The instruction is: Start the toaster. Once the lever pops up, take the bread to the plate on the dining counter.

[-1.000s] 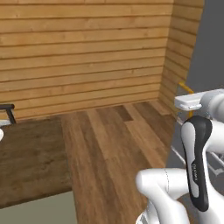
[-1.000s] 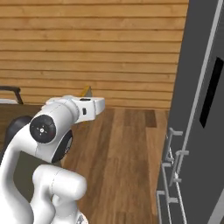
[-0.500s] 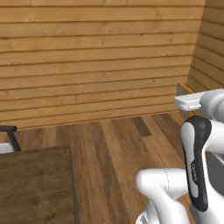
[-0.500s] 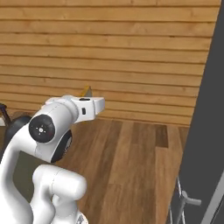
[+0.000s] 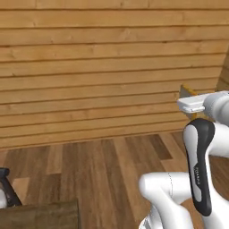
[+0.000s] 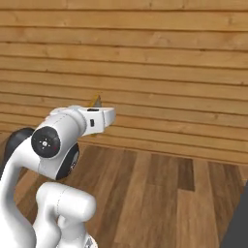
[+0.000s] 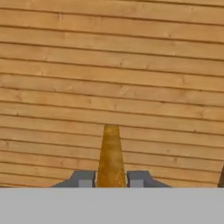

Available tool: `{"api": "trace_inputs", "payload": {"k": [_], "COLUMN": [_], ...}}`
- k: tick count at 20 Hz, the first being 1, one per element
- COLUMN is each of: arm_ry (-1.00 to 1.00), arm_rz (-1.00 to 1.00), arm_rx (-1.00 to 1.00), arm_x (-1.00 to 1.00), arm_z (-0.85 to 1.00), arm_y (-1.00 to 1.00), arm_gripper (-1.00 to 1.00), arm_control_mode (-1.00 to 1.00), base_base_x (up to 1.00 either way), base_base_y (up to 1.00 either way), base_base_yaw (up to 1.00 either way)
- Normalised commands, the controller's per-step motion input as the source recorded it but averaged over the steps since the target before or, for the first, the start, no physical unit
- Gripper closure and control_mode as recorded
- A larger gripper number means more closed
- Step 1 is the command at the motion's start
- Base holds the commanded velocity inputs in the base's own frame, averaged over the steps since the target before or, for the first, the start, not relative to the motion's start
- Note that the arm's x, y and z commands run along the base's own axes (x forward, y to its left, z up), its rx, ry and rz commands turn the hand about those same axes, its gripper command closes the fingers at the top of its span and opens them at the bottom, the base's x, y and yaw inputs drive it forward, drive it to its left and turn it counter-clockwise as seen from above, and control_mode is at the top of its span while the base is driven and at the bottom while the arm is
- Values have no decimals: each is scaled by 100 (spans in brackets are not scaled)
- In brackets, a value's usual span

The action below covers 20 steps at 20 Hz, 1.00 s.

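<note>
Horizontal light-wood plank wall (image 5: 89,67) ahead of the pincer, darker wood plank floor (image 5: 103,179) below it. Dark brown wood-grain worktop (image 5: 40,216), cut off at the frame corner, sits low and far off to the pincer's left; a dark object at that edge is too cropped to identify. Pincer (image 7: 111,179) clamped tight on the golden-tan square bread slice (image 7: 110,157), seen edge-on, upright between the fingers (image 7: 83,178), sticking out past them toward the wall.

I've got open plank floor (image 5: 103,170) ahead, and the horizontal wooden-slat wall (image 7: 112,65) blocks further passage.
</note>
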Motion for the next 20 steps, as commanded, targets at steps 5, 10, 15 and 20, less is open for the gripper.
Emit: {"api": "trace_inputs", "payload": {"k": [5,10,15,20], "arm_ry": [0,0,0,0], "arm_rz": [0,0,0,0], "arm_rx": [0,0,0,0], "arm_x": [0,0,0,0], "arm_z": [0,0,0,0], "arm_y": [0,0,0,0], "arm_gripper": [100,100,100,100], "arm_control_mode": [100,100,100,100], "base_base_x": [100,100,54,-7], "base_base_y": [0,0,0,0], "base_base_yaw": [3,10,70,100]}}
